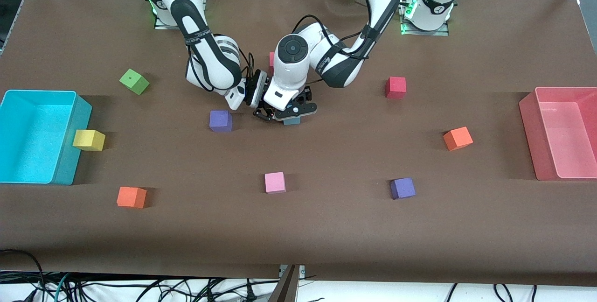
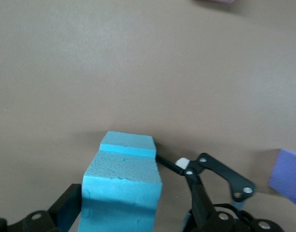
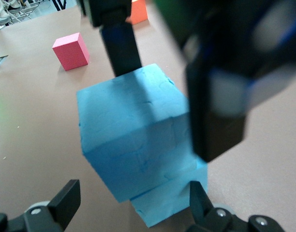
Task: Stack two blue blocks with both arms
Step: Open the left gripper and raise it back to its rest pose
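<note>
Two blue blocks already stacked near table middle, beside purple cube, upper one slightly askew on lower.

Left gripper around upper block, fingers spread, no squeeze.

Right gripper just beside stack, fingers apart, empty.

Blocks look like foam: light, soft, grippy. Best hold: flat side faces, gentle pressure. Stack probably topples easily.

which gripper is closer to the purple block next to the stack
Right. The right gripper sits beside the blue blocks, on the side toward that purple block. The left gripper is open over the stack, a bit farther off.
</note>
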Tool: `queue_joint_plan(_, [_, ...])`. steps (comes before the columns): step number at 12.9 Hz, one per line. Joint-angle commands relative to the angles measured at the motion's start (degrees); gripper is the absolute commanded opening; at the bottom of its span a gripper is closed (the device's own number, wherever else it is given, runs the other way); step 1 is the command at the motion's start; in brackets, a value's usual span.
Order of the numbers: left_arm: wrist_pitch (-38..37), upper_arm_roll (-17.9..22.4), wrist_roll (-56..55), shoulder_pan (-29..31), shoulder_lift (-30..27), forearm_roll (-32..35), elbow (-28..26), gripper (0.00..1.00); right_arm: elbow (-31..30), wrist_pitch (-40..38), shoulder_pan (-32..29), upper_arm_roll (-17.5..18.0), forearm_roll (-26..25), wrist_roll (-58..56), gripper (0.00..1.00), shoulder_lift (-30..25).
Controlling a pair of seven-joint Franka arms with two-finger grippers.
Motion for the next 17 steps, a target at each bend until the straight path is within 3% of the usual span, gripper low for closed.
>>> queue_joint_plan(1, [-1.77,0.17,0.71,1.97,-4.73,-0.37,-0.96,1.0,0.3,-0.09,0.1,0.11,1.45,-1.32,1.0,0.04])
queue_joint_plan(5, [-11.32,-1.5,3.59,10.41,-14.58,-0.98,-3.52,1.0,-0.05,-0.09,0.1,0.03,1.37,-1.49,1.0,-0.23])
queue_joint_plan(10, [-32.42,-1.24,24.74,22.79,-25.12,-0.38,-3.7,1.0,-0.49,-0.09,-0.16,-0.15,0.75,-1.49,1.0,-0.49])
queue_joint_plan(14, [-40.79,-0.27,45.06,32.47,-32.77,3.73,-4.48,1.0,-2.51,-0.09,-0.43,-0.24,0.58,-1.4,1.0,-2.25])
queue_joint_plan(17, [-41.15,1.13,56.31,36.77,-38.23,6.74,-7.73,1.0,-3.39,0.0,-0.51,-0.5,0.4,-1.58,1.0,-2.77])
